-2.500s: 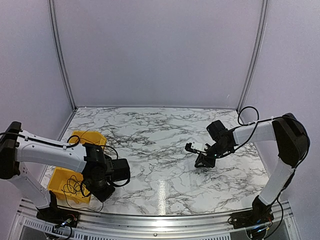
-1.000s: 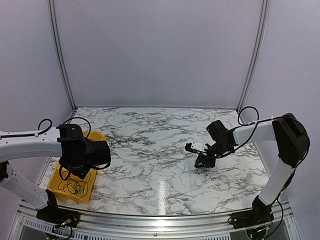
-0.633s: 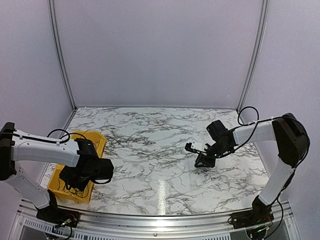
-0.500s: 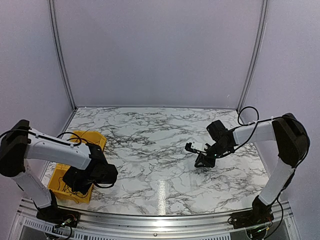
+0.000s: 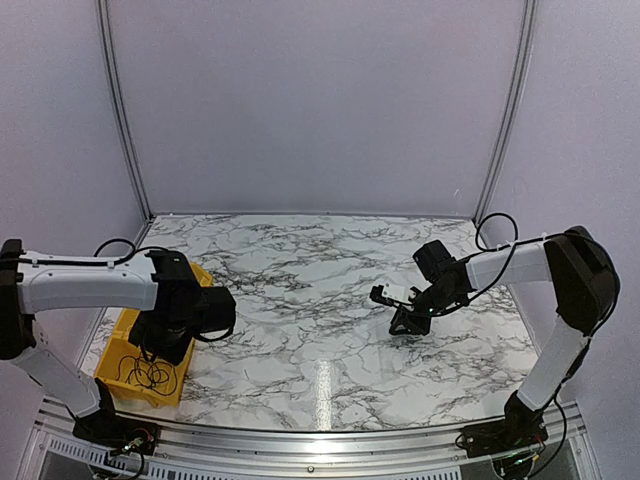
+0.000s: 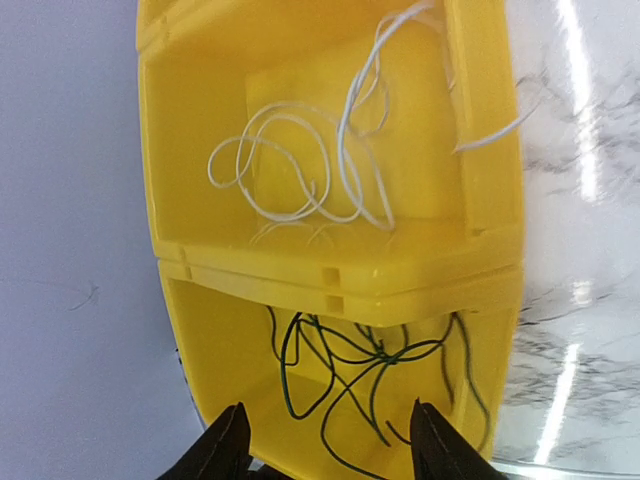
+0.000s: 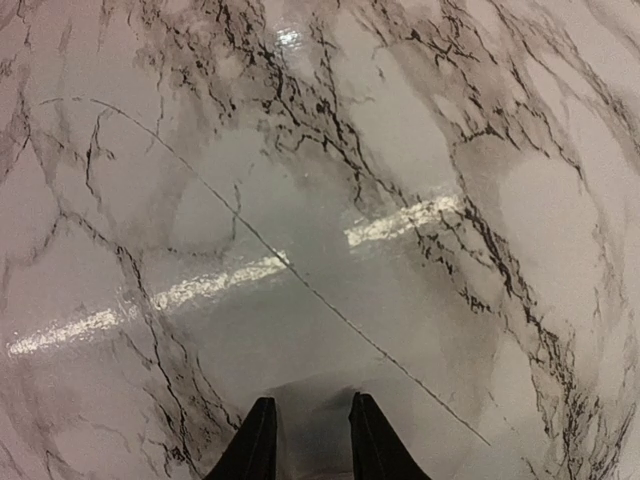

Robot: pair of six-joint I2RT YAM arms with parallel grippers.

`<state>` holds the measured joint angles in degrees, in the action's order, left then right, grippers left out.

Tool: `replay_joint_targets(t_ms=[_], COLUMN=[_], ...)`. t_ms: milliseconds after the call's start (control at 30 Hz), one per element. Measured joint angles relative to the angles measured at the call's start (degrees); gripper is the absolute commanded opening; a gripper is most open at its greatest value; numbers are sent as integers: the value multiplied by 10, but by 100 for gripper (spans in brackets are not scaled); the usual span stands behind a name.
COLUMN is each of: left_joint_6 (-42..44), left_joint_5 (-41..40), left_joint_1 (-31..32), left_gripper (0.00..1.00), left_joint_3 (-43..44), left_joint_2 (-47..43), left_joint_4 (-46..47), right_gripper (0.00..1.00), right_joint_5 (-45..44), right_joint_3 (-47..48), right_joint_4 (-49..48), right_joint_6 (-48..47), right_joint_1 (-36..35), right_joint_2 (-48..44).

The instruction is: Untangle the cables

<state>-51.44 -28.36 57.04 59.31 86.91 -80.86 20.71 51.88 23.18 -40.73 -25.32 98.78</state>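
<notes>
Yellow bin, top view: I see my left gripper over it, with dark cables inside.
Right gripper, top view: low over the marble table.
Left wrist: fingers parted and empty; dark cables just beyond the tips, white wires one compartment further.
Right wrist: fingers narrowly parted, nothing between; one thin black strand lies ahead.

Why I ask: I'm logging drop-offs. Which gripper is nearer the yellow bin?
Left. The left gripper hangs directly above the bin, over its dark cables; the right gripper is far off, low over the table's other side.
</notes>
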Motion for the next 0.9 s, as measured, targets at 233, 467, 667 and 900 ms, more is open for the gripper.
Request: replay_joint_targets(t_ms=[233,467,667,900], left_joint_6=[25,48,54,54], left_joint_5=[21,82,102,94], left_joint_1=[0,3,4,4], left_gripper=[38,41,40,32], left_joint_3=[63,6,-7,-19], left_joint_2=[-45,-38,0,49], left_joint_4=[13,74,122,138], right_gripper=[27,27,27,27], right_joint_5=[0,0,0,0], right_joint_3=[0,0,0,0], right_joint_4=[0,0,0,0], right_joint_6=[0,0,0,0], right_joint_1=[0,0,0,0], right_joint_2=[0,0,0,0])
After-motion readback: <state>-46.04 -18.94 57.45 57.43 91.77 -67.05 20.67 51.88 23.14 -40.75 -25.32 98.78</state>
